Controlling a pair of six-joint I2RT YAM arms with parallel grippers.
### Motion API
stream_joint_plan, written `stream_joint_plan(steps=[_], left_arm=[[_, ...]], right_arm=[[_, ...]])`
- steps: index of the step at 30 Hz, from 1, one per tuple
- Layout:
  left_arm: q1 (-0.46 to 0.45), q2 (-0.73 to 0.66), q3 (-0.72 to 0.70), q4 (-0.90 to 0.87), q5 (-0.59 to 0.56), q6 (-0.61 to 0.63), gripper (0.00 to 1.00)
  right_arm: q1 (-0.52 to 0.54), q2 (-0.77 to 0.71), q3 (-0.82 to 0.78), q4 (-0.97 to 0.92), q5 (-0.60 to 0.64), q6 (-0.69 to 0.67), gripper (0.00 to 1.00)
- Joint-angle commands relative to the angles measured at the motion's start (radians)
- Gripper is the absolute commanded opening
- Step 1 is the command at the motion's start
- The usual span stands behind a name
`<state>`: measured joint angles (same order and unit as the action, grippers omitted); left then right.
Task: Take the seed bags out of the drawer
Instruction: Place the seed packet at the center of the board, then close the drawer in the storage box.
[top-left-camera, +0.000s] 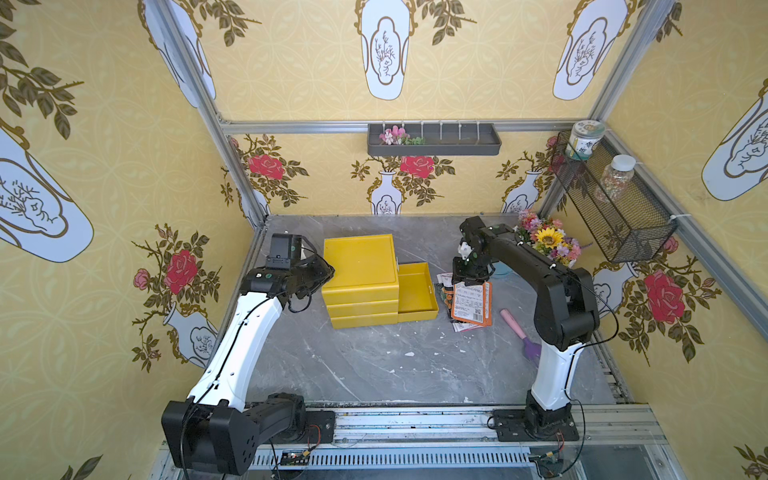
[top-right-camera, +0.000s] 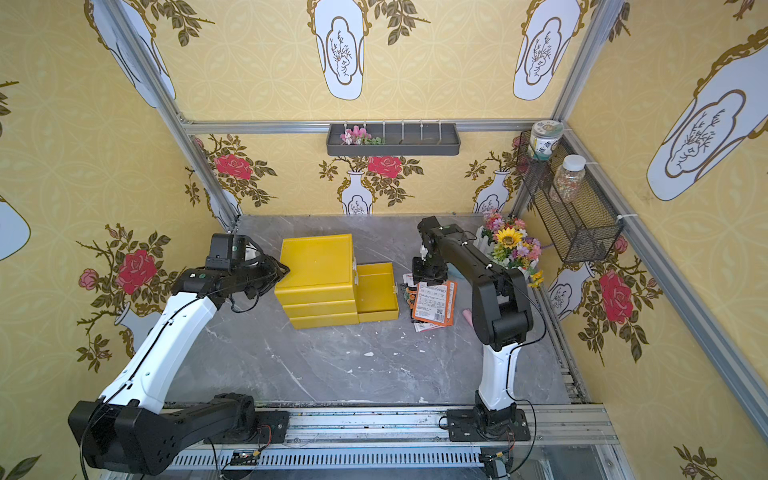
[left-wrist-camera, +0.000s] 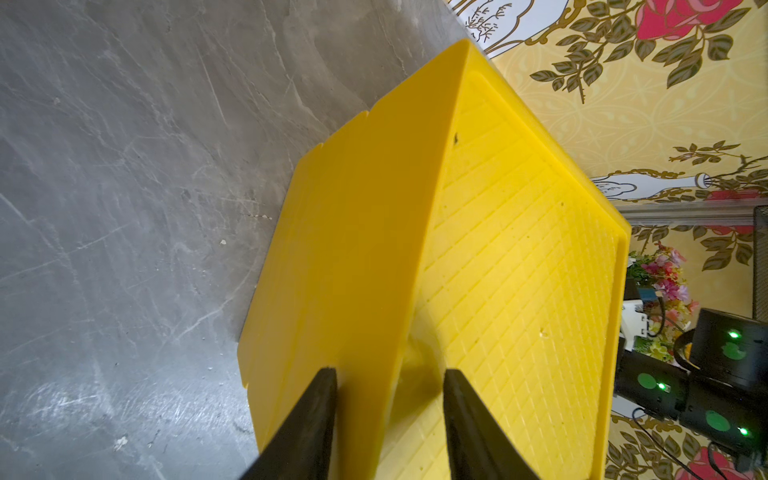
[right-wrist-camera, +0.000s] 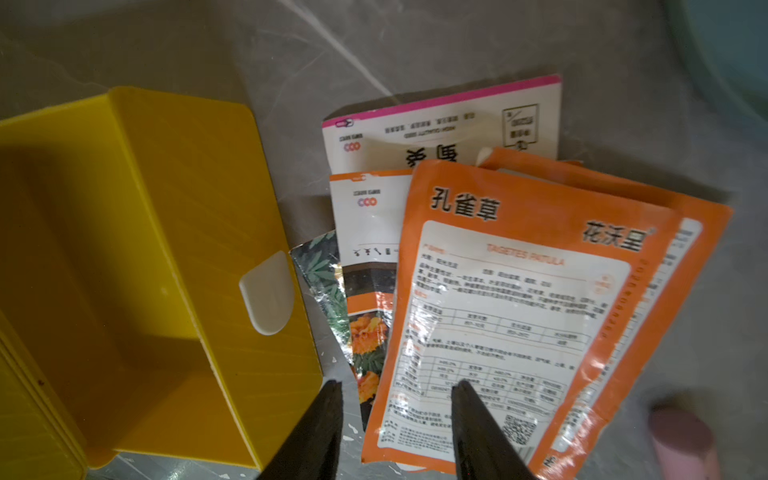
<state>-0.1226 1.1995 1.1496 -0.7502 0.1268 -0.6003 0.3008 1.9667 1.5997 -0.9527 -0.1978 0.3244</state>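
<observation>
Right end effector (right-wrist-camera: 397, 384), jaws apart

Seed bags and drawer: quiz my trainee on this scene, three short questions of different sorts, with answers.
1. True or false: the open drawer holds a seed bag.
2. The right gripper hovers, jaws apart, above: A) the seed bags B) the rake C) the flowers.
3. Which thing does the left gripper clamp?
Key: 1 false, it is empty. 2 A. 3 the yellow drawer unit, at its top edge.
</observation>
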Motion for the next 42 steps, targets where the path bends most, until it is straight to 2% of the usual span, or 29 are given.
stream_joint_plan(steps=[1,17,28,35,42], left_arm=[[0.0,-0.005,-0.007,-0.005,0.016,0.002,0.47],[0.0,-0.024,-0.021,-0.008,0.017,0.002,0.47],[0.0,-0.013,-0.015,-0.001,0.019,0.009,0.47],[0.0,-0.014,-0.01,-0.001,0.014,0.012,0.47],[0.001,-0.003,0.069,-0.022,-0.021,0.031,0.47]], right_arm=[[0.036,0.033,0.017,0.036,-0.026,0.052,0.48],[0.146,0.113,0.036,0.138,-0.156,0.172,0.48],[0.242,0.177,0.071,0.282,-0.312,0.315,0.49],[0.258,0.188,0.04,0.389,-0.409,0.398,0.48],[0.223,0.135,0.02,0.294,-0.325,0.324,0.5]])
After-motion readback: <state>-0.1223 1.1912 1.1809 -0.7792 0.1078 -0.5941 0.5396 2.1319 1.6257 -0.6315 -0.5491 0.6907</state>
